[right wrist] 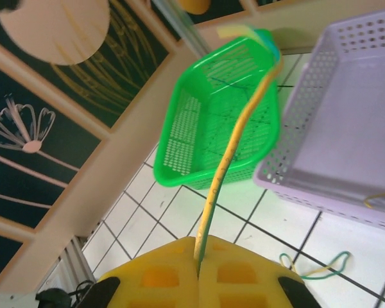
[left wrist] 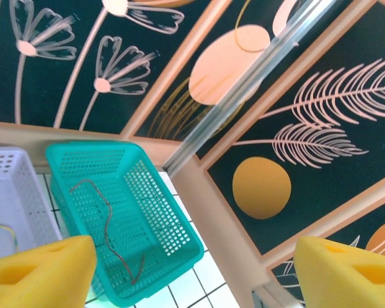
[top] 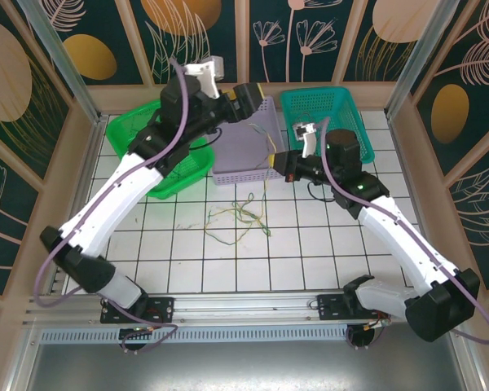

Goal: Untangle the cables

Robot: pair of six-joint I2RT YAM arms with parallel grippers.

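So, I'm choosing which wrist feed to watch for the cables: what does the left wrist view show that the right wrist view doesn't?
Left wrist, not right wrist: the teal basket with a dark cable lying inside it, and the left tool, open and empty. Right wrist, not left wrist: the green basket, and the right tool shut on a yellow cable that rises from it. Both: the lavender basket and the white tiled table.

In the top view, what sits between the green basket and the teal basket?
The lilac basket stands between the green basket and the teal basket, as the top view shows.
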